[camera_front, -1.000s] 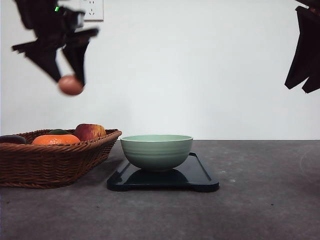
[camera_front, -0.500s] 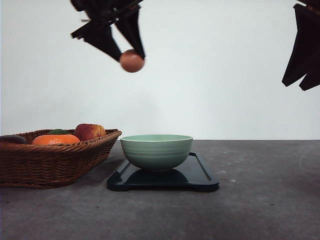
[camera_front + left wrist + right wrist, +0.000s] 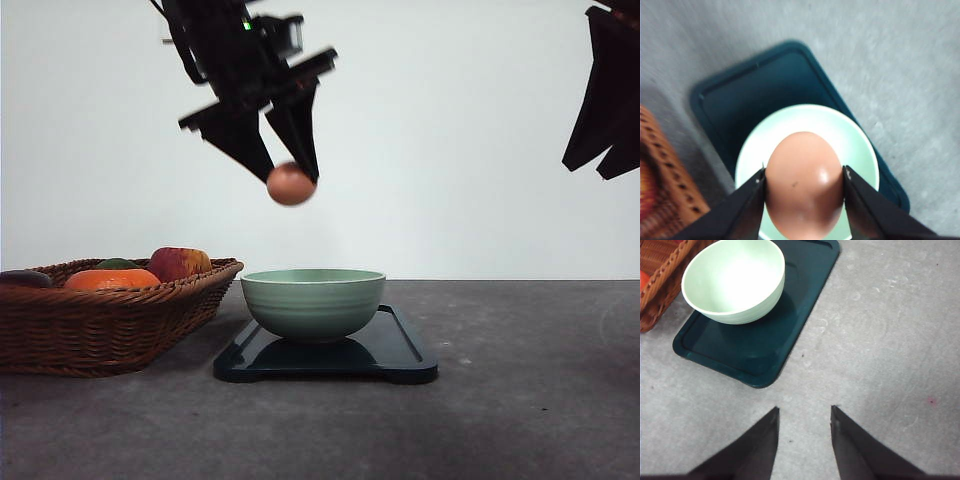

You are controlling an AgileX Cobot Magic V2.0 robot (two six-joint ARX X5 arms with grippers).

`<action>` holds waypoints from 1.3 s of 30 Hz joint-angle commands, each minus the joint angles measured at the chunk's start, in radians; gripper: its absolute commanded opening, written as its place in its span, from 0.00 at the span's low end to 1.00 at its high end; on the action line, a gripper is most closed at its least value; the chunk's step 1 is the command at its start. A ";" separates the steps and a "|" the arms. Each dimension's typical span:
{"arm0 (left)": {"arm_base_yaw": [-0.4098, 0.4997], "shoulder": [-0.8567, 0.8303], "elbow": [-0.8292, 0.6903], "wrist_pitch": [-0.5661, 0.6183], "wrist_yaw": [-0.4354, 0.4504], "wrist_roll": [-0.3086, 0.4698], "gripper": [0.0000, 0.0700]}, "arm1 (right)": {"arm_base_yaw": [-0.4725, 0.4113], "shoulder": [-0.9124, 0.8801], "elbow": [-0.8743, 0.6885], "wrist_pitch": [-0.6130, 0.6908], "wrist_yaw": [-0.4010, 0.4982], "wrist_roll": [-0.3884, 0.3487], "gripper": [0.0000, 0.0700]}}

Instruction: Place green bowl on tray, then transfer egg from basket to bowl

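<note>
The pale green bowl (image 3: 313,301) stands on the dark tray (image 3: 400,352) in the middle of the table. High above the bowl, slightly to its left, my left gripper (image 3: 291,181) is shut on the brown egg (image 3: 291,184). In the left wrist view the egg (image 3: 804,183) sits between both fingers, straight over the bowl (image 3: 857,147) and tray (image 3: 765,85). The wicker basket (image 3: 100,325) rests at the left. My right gripper (image 3: 604,170) hangs high at the right edge; in its wrist view it (image 3: 804,414) is open and holds nothing, with the bowl (image 3: 733,280) and tray (image 3: 765,347) beyond it.
The basket holds an orange (image 3: 111,279), a red apple (image 3: 180,264) and darker items. The basket's corner (image 3: 660,275) lies beside the tray. Bare grey table (image 3: 530,400) stretches to the right and front of the tray.
My left gripper carried the egg rightward from above the basket to above the bowl, rising and then lowering somewhat. The right gripper, bowl, tray and basket stayed put.
</note>
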 commanded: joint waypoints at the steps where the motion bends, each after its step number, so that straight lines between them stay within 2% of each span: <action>1: -0.012 0.043 0.023 0.019 -0.002 0.015 0.23 | 0.006 0.004 0.003 0.007 0.001 0.010 0.28; 15: -0.039 0.204 0.023 0.046 -0.004 0.018 0.23 | 0.006 0.004 0.003 0.030 0.001 0.009 0.28; 18: -0.045 0.224 0.023 0.047 -0.027 0.023 0.23 | 0.006 0.004 0.003 0.031 0.001 0.009 0.28; 23: -0.051 0.242 0.023 0.058 -0.055 0.035 0.23 | 0.006 0.004 0.003 0.033 0.001 0.009 0.28; 39: -0.054 0.279 0.023 0.068 -0.056 0.034 0.23 | 0.006 0.004 0.003 0.034 0.002 0.009 0.28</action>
